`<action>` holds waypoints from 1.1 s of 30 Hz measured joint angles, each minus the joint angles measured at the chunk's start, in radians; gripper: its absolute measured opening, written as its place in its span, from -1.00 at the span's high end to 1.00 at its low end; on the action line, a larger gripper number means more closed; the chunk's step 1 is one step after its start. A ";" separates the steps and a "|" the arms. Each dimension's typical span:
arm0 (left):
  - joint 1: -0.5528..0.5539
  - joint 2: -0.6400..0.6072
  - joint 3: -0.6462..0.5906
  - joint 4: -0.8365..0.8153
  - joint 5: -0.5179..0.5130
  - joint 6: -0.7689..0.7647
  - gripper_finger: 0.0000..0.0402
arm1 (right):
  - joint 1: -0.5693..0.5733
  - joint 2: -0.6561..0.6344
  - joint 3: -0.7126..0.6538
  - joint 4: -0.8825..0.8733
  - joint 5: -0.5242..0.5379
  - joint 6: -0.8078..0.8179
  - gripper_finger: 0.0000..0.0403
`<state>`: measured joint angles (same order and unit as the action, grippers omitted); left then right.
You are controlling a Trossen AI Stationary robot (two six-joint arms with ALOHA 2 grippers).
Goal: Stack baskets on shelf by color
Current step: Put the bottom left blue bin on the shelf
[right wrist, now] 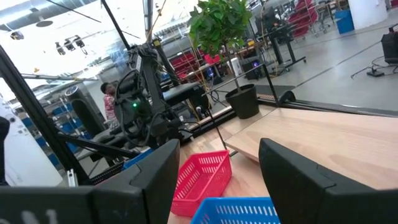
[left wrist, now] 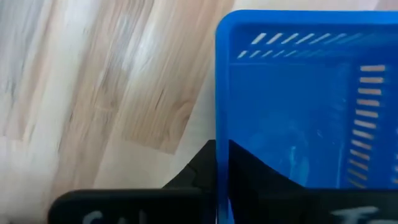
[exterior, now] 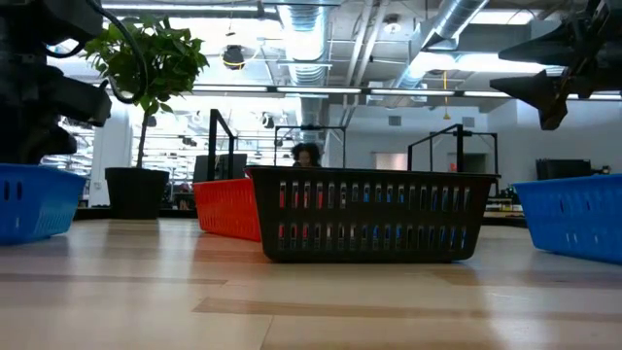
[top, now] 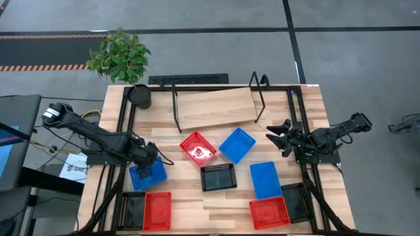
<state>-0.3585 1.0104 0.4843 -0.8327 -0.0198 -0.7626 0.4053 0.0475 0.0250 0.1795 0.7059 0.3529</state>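
Left jaws [top: 149, 162] clamped on blue basket [top: 147, 174] wall, arm stretched low, right jaws [top: 281, 138] spread, empty, raised

The whole counter [top: 216, 203] is seen from straight overhead. A level view is taken from counter height, close behind a black basket [exterior: 369, 214], also seen from overhead. One wrist camera is pressed close over a blue basket [left wrist: 305, 99]; the other faces across toward the plant [right wrist: 221, 31].

Blue [top: 237, 145], red [top: 197, 148], black baskets [top: 218, 177]
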 joint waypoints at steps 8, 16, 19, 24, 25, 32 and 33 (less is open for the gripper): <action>0.000 0.004 0.057 -0.019 -0.007 -0.207 1.00 | 0.000 0.000 0.000 0.000 0.000 0.013 -0.22; 0.001 0.004 0.265 -0.049 -0.101 -0.363 1.00 | 0.000 0.000 0.000 0.000 0.000 0.016 -0.22; 0.019 0.004 0.371 -0.043 -0.195 -0.361 1.00 | 0.000 0.000 0.000 0.000 0.000 0.016 -0.22; 0.103 0.004 0.552 -0.032 -0.480 -0.264 1.00 | -0.001 0.000 0.000 0.000 0.001 0.016 -0.22; 0.126 0.004 0.584 -0.026 -0.528 -0.230 1.00 | 0.000 0.000 0.000 0.001 0.001 0.016 -0.22; 0.317 0.030 0.696 0.185 -0.586 -0.037 1.00 | 0.000 0.000 0.000 0.001 0.002 0.017 -0.22; 0.347 0.043 0.702 0.226 -0.573 -0.007 1.00 | 0.000 0.000 0.000 0.001 0.002 0.029 -0.22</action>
<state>-0.0115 1.0531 1.1858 -0.6068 -0.5924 -0.7693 0.4049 0.0475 0.0250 0.1802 0.7074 0.3817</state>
